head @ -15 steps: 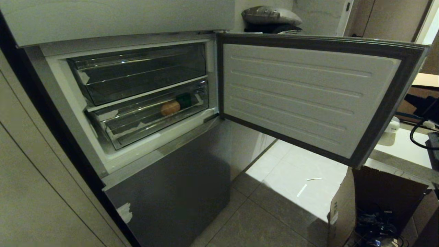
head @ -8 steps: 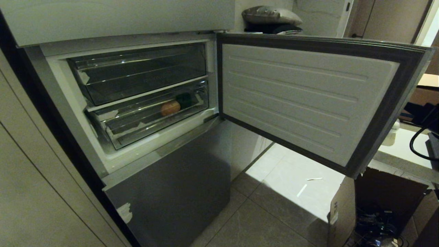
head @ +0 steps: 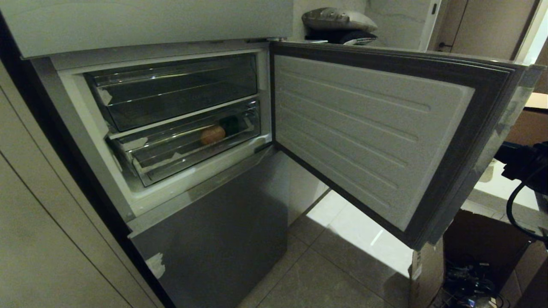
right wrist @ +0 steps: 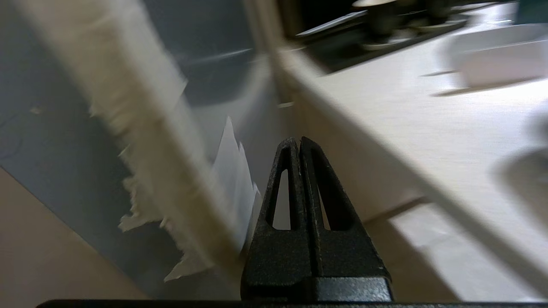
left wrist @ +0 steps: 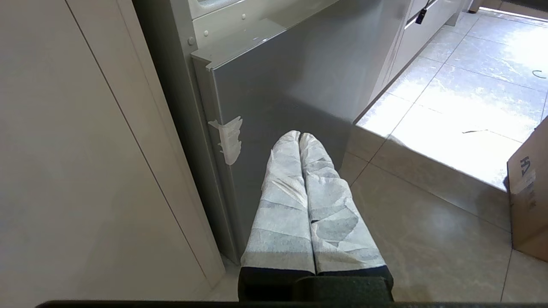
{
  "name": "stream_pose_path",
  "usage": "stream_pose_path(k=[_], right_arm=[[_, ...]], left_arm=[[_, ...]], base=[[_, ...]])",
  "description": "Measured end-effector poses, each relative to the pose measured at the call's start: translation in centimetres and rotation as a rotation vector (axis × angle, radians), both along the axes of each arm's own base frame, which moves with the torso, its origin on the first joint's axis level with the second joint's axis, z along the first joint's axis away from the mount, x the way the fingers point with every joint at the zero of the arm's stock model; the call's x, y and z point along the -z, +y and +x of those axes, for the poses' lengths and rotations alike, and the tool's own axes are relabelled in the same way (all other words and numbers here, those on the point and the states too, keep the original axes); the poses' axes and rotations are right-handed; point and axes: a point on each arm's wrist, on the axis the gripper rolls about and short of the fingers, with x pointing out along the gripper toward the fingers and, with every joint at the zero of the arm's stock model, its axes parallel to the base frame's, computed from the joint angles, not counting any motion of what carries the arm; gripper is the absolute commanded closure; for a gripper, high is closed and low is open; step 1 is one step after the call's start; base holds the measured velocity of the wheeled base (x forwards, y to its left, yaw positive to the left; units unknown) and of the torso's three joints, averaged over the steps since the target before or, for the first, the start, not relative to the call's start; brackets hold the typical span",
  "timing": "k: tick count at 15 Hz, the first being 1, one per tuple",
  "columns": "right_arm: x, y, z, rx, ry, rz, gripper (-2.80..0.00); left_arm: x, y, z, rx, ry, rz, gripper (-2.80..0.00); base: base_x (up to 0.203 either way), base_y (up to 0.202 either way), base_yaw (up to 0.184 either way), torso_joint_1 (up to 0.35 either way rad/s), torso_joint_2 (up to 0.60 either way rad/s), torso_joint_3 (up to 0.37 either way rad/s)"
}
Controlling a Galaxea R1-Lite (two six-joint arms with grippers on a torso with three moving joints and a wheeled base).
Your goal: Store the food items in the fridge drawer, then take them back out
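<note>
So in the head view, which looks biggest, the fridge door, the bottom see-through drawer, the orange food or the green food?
1. The fridge door, though it is also nearest the camera.
2. The bottom drawer.
3. The orange food and green food look about alike; the green one is partly hidden, so I cannot rank them.

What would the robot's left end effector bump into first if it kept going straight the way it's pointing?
Most likely the grey lower fridge door. The shut left end effector points straight at that panel, beside a torn white sticker scrap. Depth is hard to judge, but nothing shows in between.
</note>
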Motion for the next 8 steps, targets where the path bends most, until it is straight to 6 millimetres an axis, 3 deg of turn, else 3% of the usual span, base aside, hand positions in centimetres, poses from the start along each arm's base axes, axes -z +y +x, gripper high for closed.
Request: stream_pose_path(k=[8], right_arm=[[0.2, 12.7, -2.1, -0.198, -0.04, -0.017, 0.0]], left_arm=[[0.0, 0.0, 0.0, 0.0, 0.0, 0.0, 0.0]], base=[[0.0, 0.0, 0.0, 0.0, 0.0, 0.0]])
